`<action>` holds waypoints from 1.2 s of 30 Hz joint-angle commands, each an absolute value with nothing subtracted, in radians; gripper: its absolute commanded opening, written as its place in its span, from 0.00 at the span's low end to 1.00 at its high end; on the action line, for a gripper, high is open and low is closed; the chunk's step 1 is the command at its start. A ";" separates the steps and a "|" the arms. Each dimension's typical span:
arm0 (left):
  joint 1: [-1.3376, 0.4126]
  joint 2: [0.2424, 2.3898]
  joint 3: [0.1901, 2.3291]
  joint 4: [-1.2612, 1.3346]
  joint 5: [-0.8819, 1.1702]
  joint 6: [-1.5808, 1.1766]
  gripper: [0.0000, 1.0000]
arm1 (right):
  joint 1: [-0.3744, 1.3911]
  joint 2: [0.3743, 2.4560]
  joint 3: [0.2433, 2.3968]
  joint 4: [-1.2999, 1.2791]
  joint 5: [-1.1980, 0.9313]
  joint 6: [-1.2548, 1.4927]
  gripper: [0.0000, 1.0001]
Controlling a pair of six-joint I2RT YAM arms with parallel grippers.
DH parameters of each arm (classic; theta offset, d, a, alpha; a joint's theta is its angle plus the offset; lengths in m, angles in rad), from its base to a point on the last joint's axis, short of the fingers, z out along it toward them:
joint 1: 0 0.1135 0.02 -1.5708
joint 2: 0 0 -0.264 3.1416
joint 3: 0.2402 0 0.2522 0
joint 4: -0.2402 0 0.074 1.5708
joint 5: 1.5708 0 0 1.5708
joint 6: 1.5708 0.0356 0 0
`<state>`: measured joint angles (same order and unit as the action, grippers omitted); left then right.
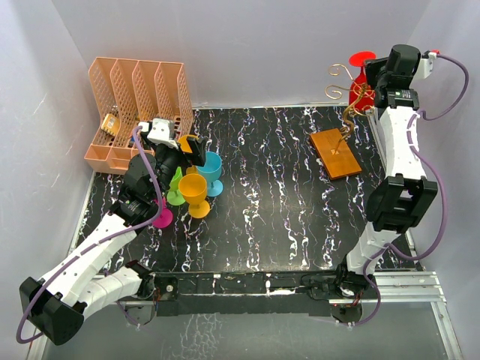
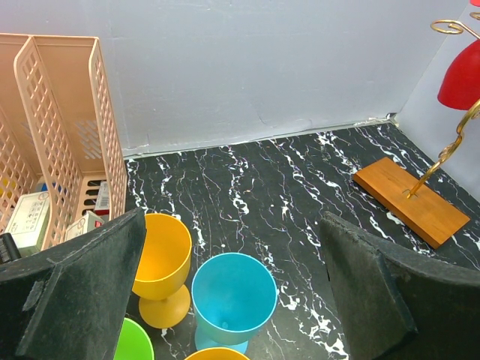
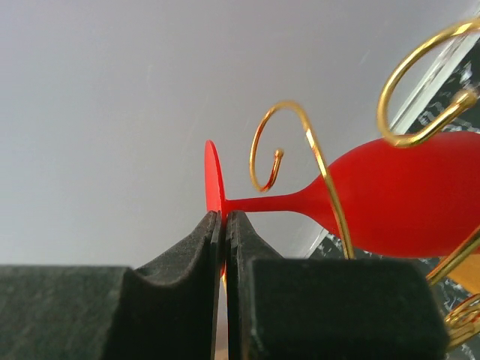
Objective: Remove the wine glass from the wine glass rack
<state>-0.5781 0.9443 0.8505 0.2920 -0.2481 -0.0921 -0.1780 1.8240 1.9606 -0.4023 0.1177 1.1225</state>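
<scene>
The gold wire wine glass rack (image 1: 346,112) stands on its orange-brown base (image 1: 337,154) at the back right. A red wine glass (image 1: 361,75) hangs upside down in its curled arms. In the right wrist view the glass (image 3: 405,195) lies sideways among gold curls (image 3: 289,146). My right gripper (image 3: 224,219) is shut on the thin edge of the glass's round foot (image 3: 213,180). My left gripper (image 2: 232,285) is open and empty above a blue goblet (image 2: 233,298), far left of the rack.
A peach file organizer (image 1: 135,105) stands at the back left. Blue (image 1: 209,172), orange (image 1: 195,193), green (image 1: 176,191) and pink (image 1: 159,217) goblets cluster by the left arm. White walls close in the back and sides.
</scene>
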 commanded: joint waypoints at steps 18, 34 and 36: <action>-0.573 0.914 0.858 0.321 -0.254 -0.097 0.97 | -0.067 2.031 2.241 0.011 -0.354 1.064 0.08; -0.573 0.914 0.855 0.321 -0.267 -0.097 0.97 | 0.253 1.432 1.322 0.451 -0.749 0.905 0.08; -0.572 0.913 0.855 0.321 -0.276 -0.094 0.97 | 0.260 1.305 1.152 0.487 -0.772 0.911 0.08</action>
